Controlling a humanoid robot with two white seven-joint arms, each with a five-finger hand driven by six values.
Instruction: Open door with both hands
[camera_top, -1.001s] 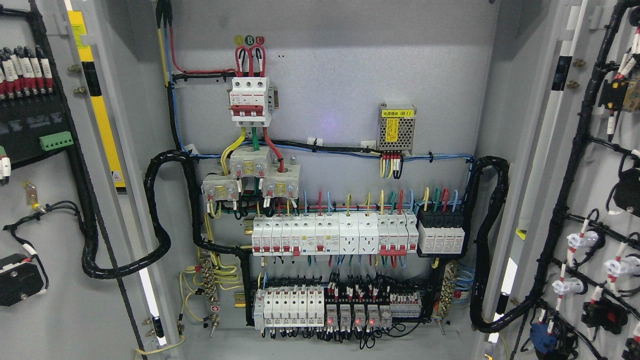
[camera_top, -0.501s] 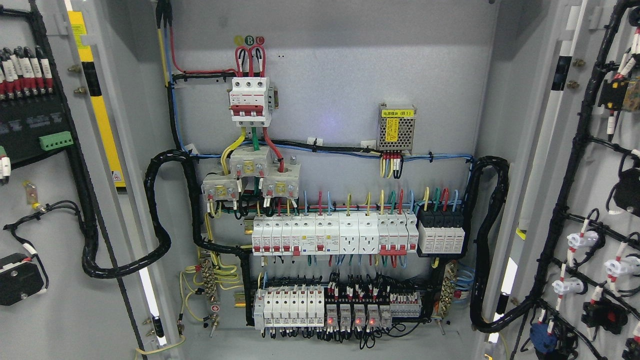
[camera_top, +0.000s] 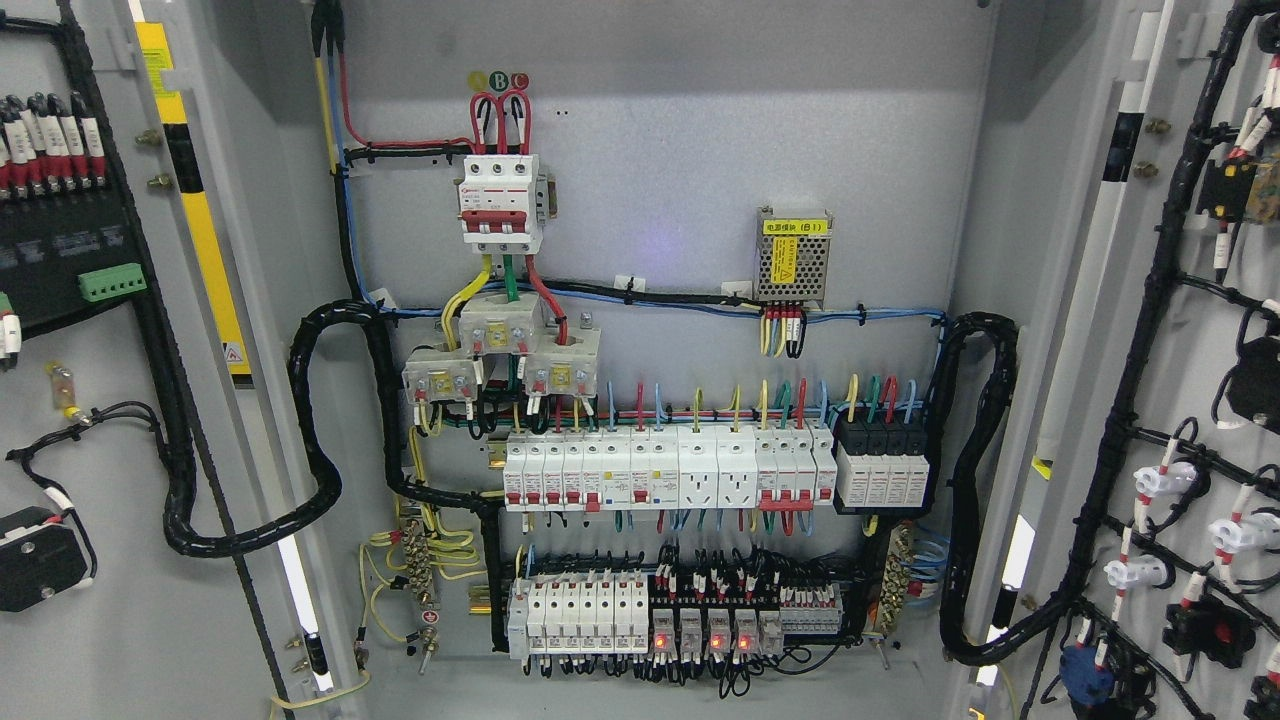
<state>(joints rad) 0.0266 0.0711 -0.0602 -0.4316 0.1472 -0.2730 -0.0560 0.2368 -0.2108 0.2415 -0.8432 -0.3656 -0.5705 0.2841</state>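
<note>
Both doors of the grey electrical cabinet stand swung wide open. The left door (camera_top: 60, 620) shows its inner face at the picture's left, with black modules and a green terminal block mounted on it. The right door (camera_top: 1200, 380) shows its inner face at the right, carrying black wire looms and white and black component backs. Between them the back panel (camera_top: 680, 150) is fully exposed. Neither of my hands nor either arm appears anywhere in the head view.
On the back panel sit a red-and-white main breaker (camera_top: 500, 205), a small power supply (camera_top: 793, 255), a row of white breakers (camera_top: 665, 470) and a lower row of relays with red lights (camera_top: 680, 615). Thick black cable conduits (camera_top: 320, 430) loop from each door to the panel.
</note>
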